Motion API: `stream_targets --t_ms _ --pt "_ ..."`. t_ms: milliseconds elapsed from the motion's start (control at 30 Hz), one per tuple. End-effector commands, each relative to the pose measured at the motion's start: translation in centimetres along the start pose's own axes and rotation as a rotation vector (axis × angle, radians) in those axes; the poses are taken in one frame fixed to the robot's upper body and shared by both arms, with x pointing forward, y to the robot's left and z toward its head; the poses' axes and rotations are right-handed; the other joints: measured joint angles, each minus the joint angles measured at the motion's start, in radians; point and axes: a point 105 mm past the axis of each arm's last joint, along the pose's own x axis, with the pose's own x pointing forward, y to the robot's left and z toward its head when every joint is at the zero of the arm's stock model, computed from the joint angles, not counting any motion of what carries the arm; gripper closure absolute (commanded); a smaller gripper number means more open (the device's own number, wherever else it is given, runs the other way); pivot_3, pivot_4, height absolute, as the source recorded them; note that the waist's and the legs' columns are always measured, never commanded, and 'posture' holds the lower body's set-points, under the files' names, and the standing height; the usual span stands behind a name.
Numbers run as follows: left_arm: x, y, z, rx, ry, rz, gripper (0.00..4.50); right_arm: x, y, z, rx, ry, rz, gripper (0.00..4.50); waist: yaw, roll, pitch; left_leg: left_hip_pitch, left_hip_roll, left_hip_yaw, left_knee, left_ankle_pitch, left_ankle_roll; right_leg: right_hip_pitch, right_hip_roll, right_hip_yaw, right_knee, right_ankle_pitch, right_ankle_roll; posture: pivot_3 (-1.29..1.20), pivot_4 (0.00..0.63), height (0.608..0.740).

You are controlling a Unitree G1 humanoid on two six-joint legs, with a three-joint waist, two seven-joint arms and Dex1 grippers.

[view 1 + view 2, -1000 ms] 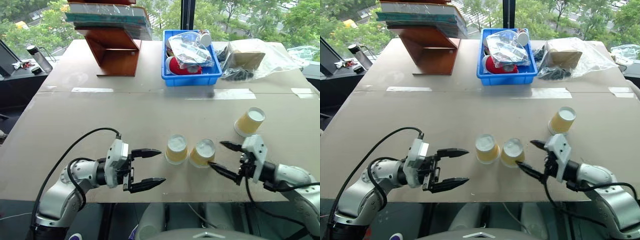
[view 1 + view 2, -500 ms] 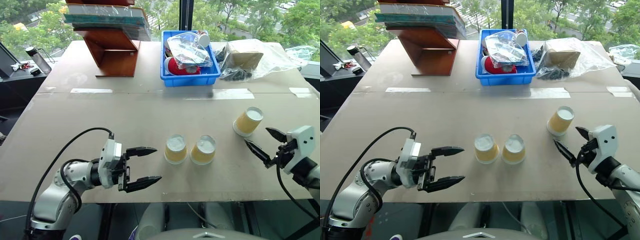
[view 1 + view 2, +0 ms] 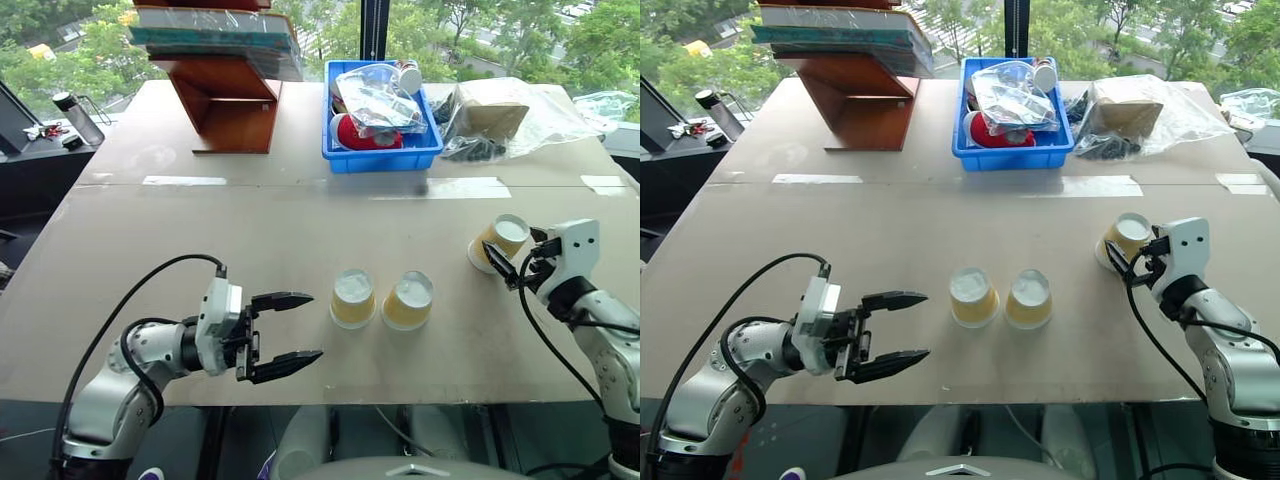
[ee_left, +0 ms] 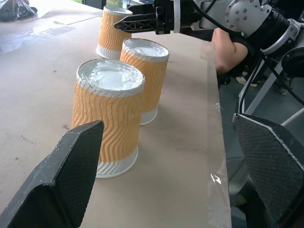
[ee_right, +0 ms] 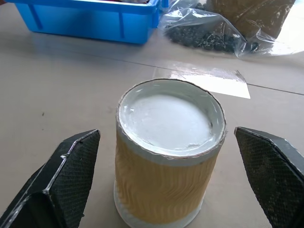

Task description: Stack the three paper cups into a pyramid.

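Note:
Three yellow-tan ribbed paper cups stand upside down on the brown table. Two of them sit side by side near the front edge. The third cup stands apart to the right. My left gripper is open and level, a short way left of the pair, pointing at them; its wrist view shows the nearest cup ahead between the fingers. My right gripper is open at the third cup, with one finger on each side and not touching it.
A blue bin of packaged items stands at the back middle. A wooden stand with books is at the back left and a plastic bag at the back right. Tape strips cross the table's middle seam.
My right gripper left the spot beside the middle pair and swung right and forward to the third cup, now flanking it. The left gripper stayed put and the cups did not move.

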Motion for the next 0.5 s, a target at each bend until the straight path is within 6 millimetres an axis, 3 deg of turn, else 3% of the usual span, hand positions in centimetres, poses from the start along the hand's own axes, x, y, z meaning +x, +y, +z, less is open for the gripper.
stream_targets --t_ms 33,133,300,500 --pt "-0.3 -0.2 0.9 0.044 -0.010 0.008 0.00 0.7 -0.1 1.2 -0.012 -0.048 -0.008 0.02 -0.002 0.000 0.000 0.000 0.000 0.000 0.000 0.000 0.000 0.000 0.000 0.000 0.000 0.000 0.000 0.00 0.150 0.740" --pt "-0.2 -0.3 0.9 0.043 -0.010 0.011 0.00 1.2 0.1 1.4 -0.011 -0.056 -0.009 0.02 -0.003 0.000 0.000 0.000 0.000 0.000 0.000 0.000 0.000 0.000 0.000 0.000 0.000 0.000 0.000 0.00 0.150 0.740" --pt "-0.2 -0.3 0.9 0.042 -0.006 0.016 0.00 1.4 0.9 1.7 -0.010 -0.065 0.020 2.15 -0.001 0.000 0.000 0.000 0.000 0.000 0.000 0.000 0.000 0.000 0.000 0.000 0.000 0.000 0.000 0.00 0.150 0.740" --pt "-0.2 -0.4 0.7 0.039 -0.006 0.018 0.00 0.8 1.8 3.8 -0.026 -0.124 0.107 2.15 -0.002 0.001 0.000 0.000 0.000 0.000 0.000 0.000 0.000 0.000 0.000 0.000 0.000 0.000 0.000 0.00 0.150 0.740"
